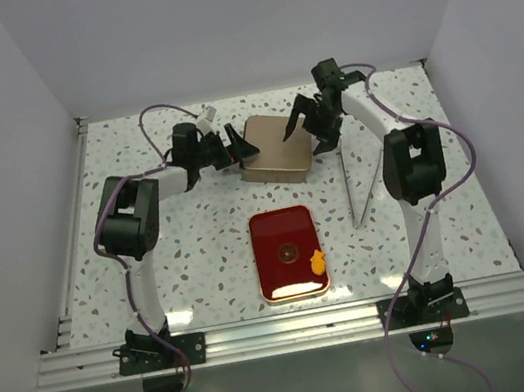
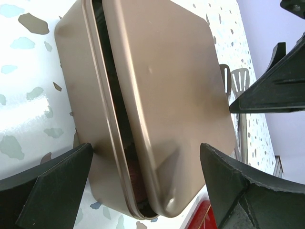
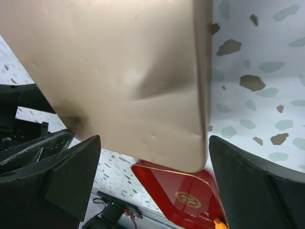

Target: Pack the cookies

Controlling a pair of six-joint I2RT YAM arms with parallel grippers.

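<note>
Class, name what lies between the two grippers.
A gold tin lies between the left gripper and right gripper; the top view shows it best.

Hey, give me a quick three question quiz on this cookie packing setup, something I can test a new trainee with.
1. True or false: the right claw is gripping the metal tongs.
2. Where is the orange cookie? A: inside the gold tin. B: at the near right corner of the red tray. C: on the bare table.
3. Fill in: the left claw and the right claw flank the gold tin with fingers ____.
Key: 1 false, the metal tongs lie on the table; 2 B; 3 open.
</note>
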